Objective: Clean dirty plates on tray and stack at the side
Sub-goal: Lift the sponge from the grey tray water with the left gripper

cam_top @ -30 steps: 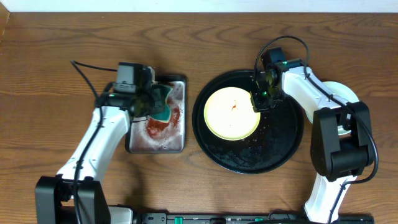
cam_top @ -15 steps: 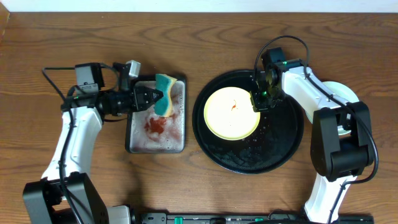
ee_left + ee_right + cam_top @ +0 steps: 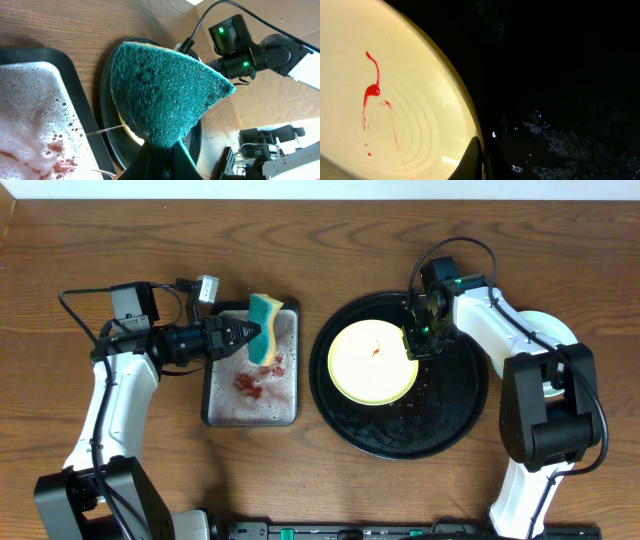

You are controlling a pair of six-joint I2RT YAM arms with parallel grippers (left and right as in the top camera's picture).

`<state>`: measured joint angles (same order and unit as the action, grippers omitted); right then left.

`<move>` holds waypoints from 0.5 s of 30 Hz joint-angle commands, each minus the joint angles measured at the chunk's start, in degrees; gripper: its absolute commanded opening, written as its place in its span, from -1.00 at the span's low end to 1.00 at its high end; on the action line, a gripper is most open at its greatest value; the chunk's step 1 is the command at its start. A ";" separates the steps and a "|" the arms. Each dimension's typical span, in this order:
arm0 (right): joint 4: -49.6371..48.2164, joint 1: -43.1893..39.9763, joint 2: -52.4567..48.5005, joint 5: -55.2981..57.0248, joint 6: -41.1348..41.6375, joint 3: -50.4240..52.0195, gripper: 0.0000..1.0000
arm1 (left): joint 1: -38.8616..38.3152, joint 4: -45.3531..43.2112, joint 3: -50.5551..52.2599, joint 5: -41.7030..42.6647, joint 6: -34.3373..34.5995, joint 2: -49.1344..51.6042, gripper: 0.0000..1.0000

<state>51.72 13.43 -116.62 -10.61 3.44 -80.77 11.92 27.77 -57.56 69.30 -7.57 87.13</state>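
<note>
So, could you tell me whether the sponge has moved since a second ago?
Yes. The sponge, held by the left gripper, has been lifted higher above the grey tray.

A brown wooden table with a bold, wavy grain (image 3: 90, 240) fills nearly the whole overhead view, the grain running left to right, with darker streaks and swirls toward the far side. Along that far edge runs a narrow white strip (image 3: 300, 188) (wall or skirting, it cannot be told which). The light is soft and even, leaving only faint, blurred shadows on the wood. In the left wrist view the same wood looks warm and matte, and beyond the table stands a flat tan panel like cardboard (image 3: 300, 15), with a paler, whitish surface (image 3: 310, 122) lower down
</note>
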 commanded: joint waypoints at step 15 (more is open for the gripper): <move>-0.17 0.17 1.64 0.94 -0.50 0.22 -0.98 | 0.28 -0.28 -0.42 2.29 -1.18 -0.09 -0.86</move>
<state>51.59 13.41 -116.62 -10.61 3.44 -80.77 11.92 27.75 -57.56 69.30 -7.57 87.13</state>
